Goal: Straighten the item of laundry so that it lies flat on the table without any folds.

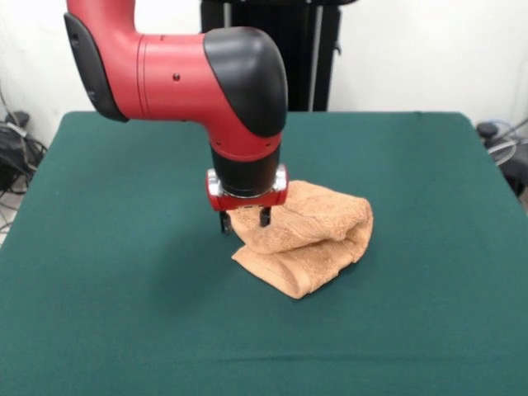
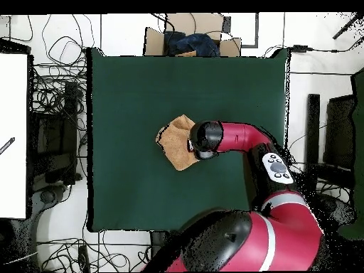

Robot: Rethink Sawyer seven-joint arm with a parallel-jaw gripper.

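Note:
The peach-orange towel (image 1: 313, 235) lies crumpled and folded over itself near the middle of the dark green table (image 1: 115, 264). In the overhead view the towel (image 2: 175, 143) is a roughly diamond-shaped patch on the table (image 2: 135, 85). My gripper (image 1: 243, 219) hangs straight down at the towel's left edge in the front view, low over the table. Its two dark fingers (image 1: 223, 221) stand apart, with the towel's edge between and behind them. In the overhead view the arm's wrist (image 2: 206, 138) covers the gripper and the towel's right edge.
The robot's black pedestal (image 1: 272, 49) stands at the table's far side. In the overhead view a cardboard box (image 2: 190, 41) sits past the table's top edge, cables (image 2: 57, 106) lie along its left side, and a white board (image 2: 13, 135) stands at the far left.

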